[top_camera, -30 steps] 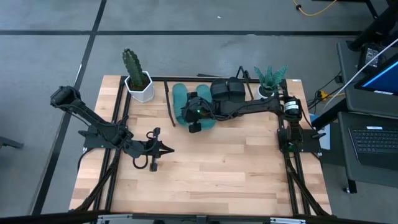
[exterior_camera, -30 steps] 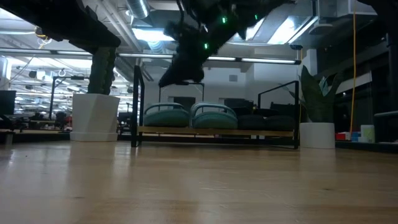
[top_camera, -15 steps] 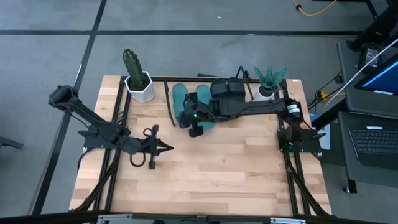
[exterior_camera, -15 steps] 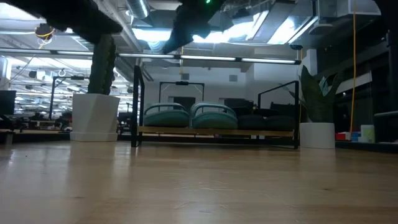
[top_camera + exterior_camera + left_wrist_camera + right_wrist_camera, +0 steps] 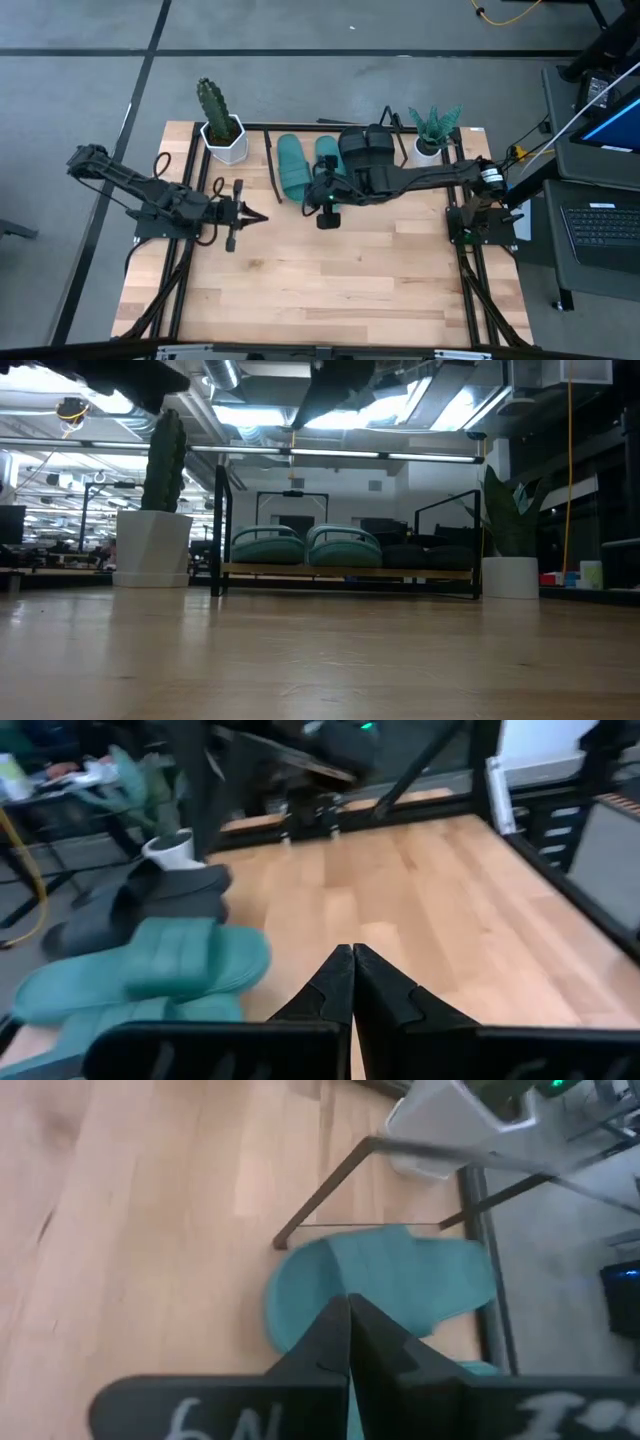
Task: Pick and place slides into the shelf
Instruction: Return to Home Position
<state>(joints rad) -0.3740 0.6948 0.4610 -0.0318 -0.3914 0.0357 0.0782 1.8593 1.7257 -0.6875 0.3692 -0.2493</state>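
Observation:
The shelf stands at the table's far middle, its light board in a thin black frame. Two teal slides and two black slides lie side by side on it, soles on the board. They also show in the low view: the teal slides and the black slides. My right gripper is shut and empty, high above the table just in front of the teal slides. My left gripper is shut and empty at the left, pointing toward the table's right.
A cactus in a white pot stands left of the shelf and a leafy plant in a white pot stands right of it. The wooden tabletop runs from the shelf to the near edge. Black frame bars cross the table's sides.
My right gripper has risen from in front of the teal slides and drawn a little toward the near and right edges, leaving the low view except at its top. My left gripper has pulled back toward the table's left and far edges. The slides have kept still.

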